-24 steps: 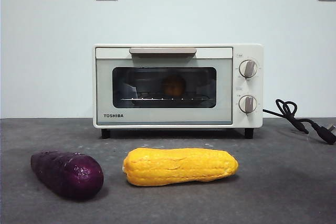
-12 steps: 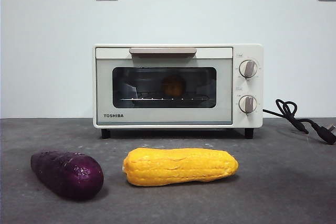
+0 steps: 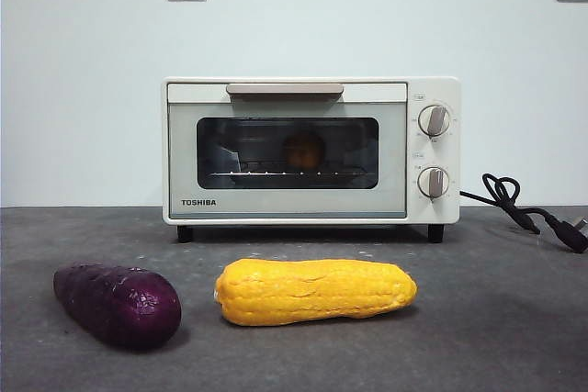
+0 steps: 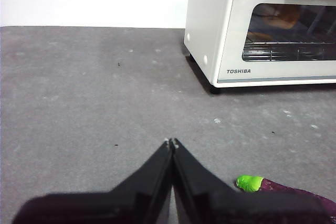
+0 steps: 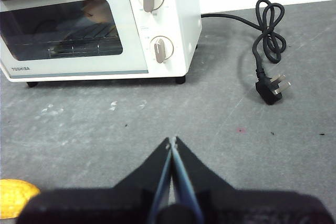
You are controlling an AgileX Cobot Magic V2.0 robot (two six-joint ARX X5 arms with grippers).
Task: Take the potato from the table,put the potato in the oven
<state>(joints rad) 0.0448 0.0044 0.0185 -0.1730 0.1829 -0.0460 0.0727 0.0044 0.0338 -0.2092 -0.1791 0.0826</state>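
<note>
Potato [image 3: 303, 150], dim orange-brown behind dark glass, sits on the rack inside the closed oven [image 3: 310, 150] (we see it well apart from our empty, pressed-together left gripper [image 4: 171, 141] and right gripper [image 5: 171, 140]).

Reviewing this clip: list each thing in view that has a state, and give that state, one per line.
oven: door shut, standing on the table
potato: inside the oven on the rack, behind the glass
power cord: unplugged, plug lying on the table
corn cob: lying on its side in front of the oven
eggplant: lying beside the corn
left gripper: shut, empty, above the table
right gripper: shut, empty, above the table
</note>
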